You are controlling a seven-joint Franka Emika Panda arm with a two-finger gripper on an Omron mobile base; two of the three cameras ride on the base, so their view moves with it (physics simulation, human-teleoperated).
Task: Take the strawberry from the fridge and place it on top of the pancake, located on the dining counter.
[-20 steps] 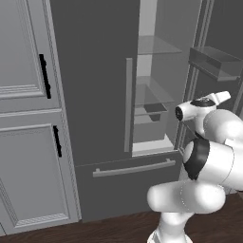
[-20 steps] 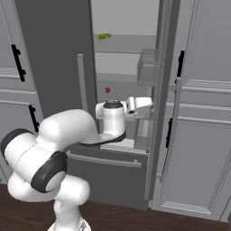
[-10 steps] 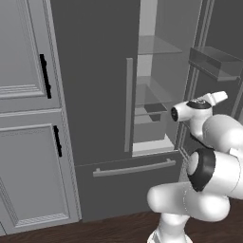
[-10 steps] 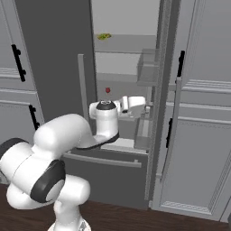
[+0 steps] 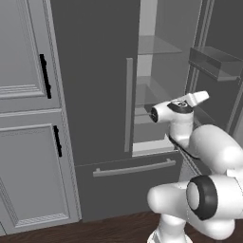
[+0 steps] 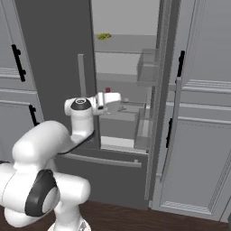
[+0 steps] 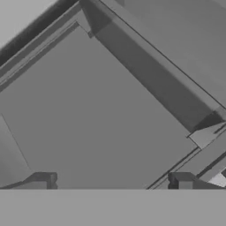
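The fridge (image 5: pixel 90 76) stands with its right door swung open and pale glass shelves showing inside. A tiny red strawberry (image 6: pixel 108 90) sits on a middle shelf, just above and behind my white hand. My gripper (image 6: pixel 121 107) is in front of the opening, a little below and right of the fruit. In the hand view the gripper (image 7: pixel 112 183) is open, its two dark fingertips (image 7: pixel 42 180) wide apart facing the grey inner side of the open door, with nothing between them. The pancake and the dining counter are out of view.
A small yellow-green item (image 6: pixel 104 36) lies on the upper shelf. The open door (image 5: pixel 216 61) with its bins stands to the right of the hand. Grey panelled cabinets (image 5: pixel 28 95) flank the fridge. The bottom drawer's bar (image 5: pixel 133 168) runs below the opening.
The hand has moved left across the front of the fridge opening, nearer the strawberry's shelf. The jaws stay wide apart.
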